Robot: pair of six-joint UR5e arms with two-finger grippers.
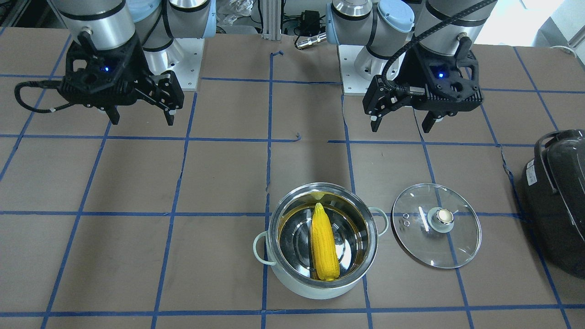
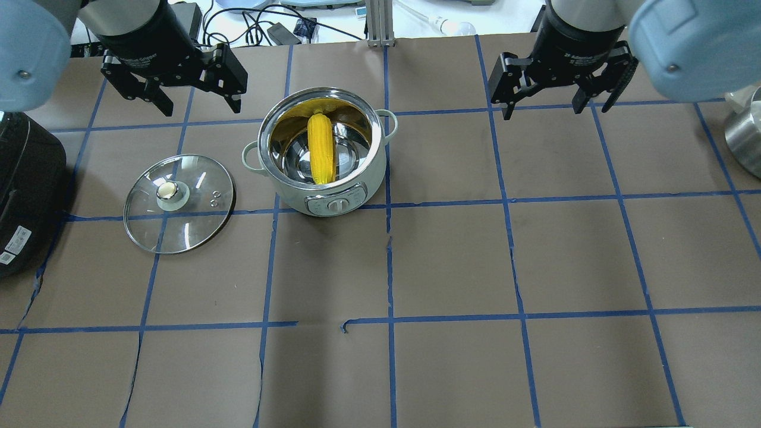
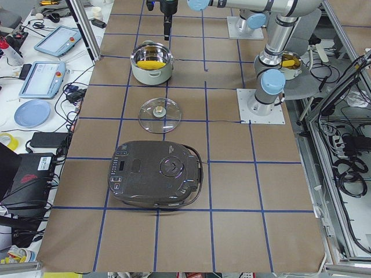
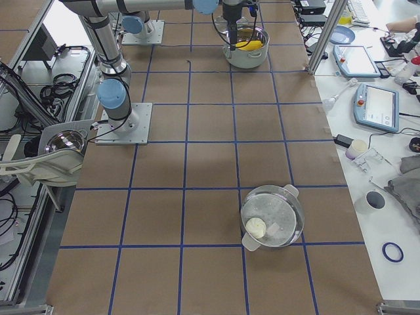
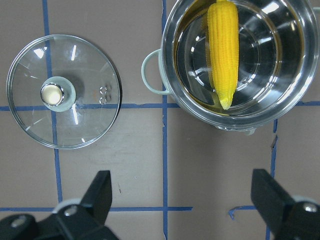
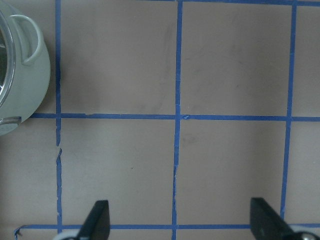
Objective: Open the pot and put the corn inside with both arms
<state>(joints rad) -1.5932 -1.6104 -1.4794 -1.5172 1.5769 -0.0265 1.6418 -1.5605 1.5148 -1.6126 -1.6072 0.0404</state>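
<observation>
The pale pot (image 1: 315, 289) stands open, and the yellow corn (image 1: 324, 249) lies inside it on the steel bottom. The overhead view also shows the pot (image 2: 373, 175) and the corn (image 2: 321, 148). The clear glass lid (image 1: 457, 244) lies flat on the table beside the pot, knob up. My left gripper (image 1: 401, 128) is open and empty, hovering above the table well behind the pot and lid. In the left wrist view the corn (image 5: 223, 50) and lid (image 5: 85, 115) lie below it. My right gripper (image 1: 142, 121) is open and empty, far from the pot.
A large black appliance (image 1: 557, 196) sits past the lid at the table's end on my left. A second open pot (image 4: 272, 216) stands near the table's end on my right. A steel bowl (image 2: 746, 137) sits off the table's edge on my right.
</observation>
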